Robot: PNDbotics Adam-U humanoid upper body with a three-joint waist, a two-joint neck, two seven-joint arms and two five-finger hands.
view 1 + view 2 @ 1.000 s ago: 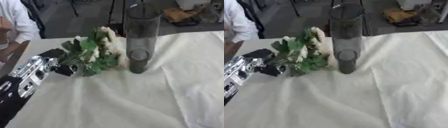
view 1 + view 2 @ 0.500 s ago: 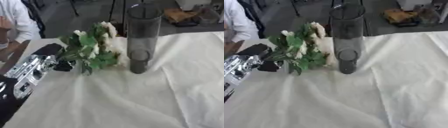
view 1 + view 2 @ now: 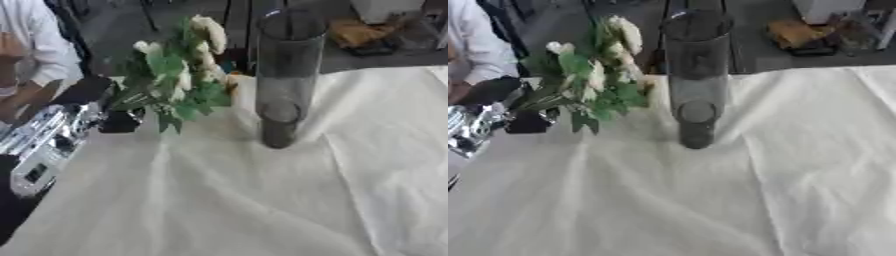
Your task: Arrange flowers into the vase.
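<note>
Left hand [image 3: 109,107] gripping flowers [image 3: 179,75], raised just left of vase [image 3: 284,75]

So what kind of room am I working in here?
Probably a lab or workshop staged for a demo, not a home: the table is draped in a creased white cloth, a dark bare floor lies beyond it, and boxes and gear sit on that floor behind the tall glass vase.

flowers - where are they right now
The flowers are in the left half of both eye views, held up off the cloth by the left hand, their blooms just left of the tall glass vase and not yet in it.
</note>
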